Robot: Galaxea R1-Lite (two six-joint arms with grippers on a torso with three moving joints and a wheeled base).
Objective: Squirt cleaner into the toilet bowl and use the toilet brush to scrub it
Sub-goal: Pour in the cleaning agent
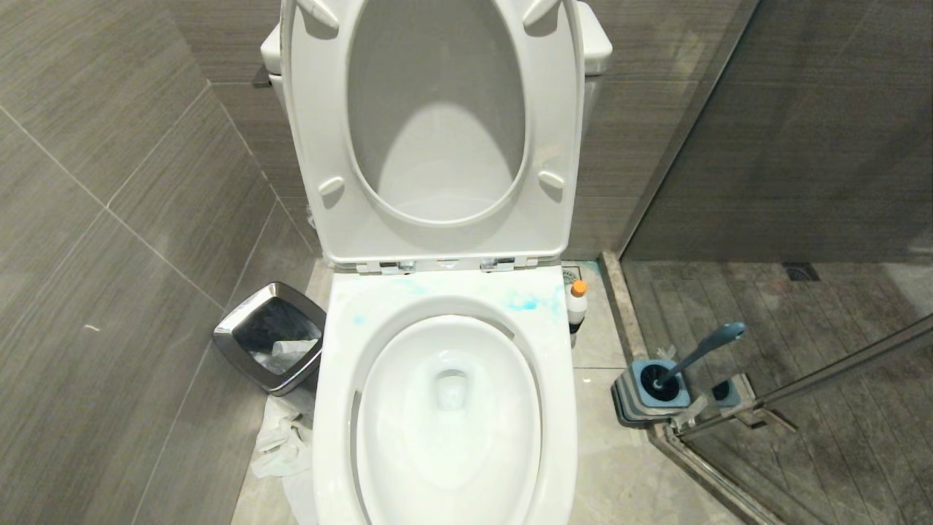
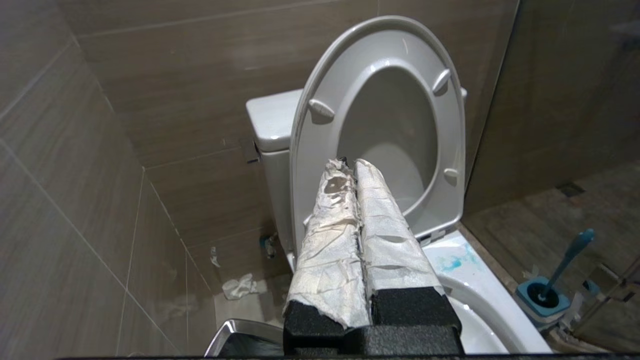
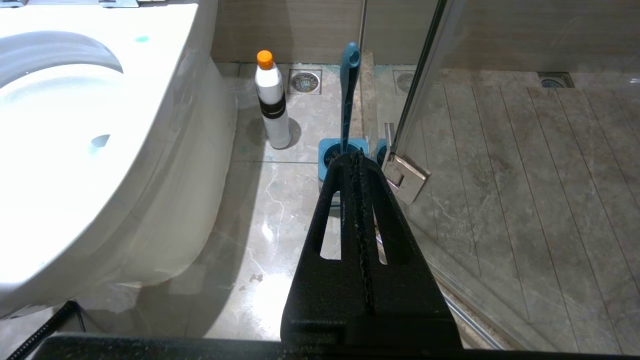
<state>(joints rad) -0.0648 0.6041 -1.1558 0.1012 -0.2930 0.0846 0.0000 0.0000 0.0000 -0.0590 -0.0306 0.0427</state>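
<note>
Here the toilet bowl (image 1: 446, 415) stands open under the head camera, its seat and lid (image 1: 430, 131) raised against the tank, with light blue smears (image 1: 526, 300) on the back of the rim. Neither arm shows in the head view. The left gripper (image 2: 350, 167), its fingers wrapped in white tape, is pressed closed on nothing and points up toward the raised seat, above the bowl's left side, well apart from cleaner and brush. The cleaner (image 3: 271, 102), a white bottle with an orange cap, stands upright on the floor just beside the bowl's right rear. The toilet brush (image 3: 348, 95) sits in its blue holder (image 1: 660, 385) by the glass shower door (image 3: 500, 150). The right gripper (image 3: 356, 157), closed and empty, hangs low with its tips toward that holder, near it but apart. A steel-rimmed waste bin (image 1: 270, 335) sits left of the bowl, with crumpled paper (image 1: 284, 441) on the floor beside it.
</note>
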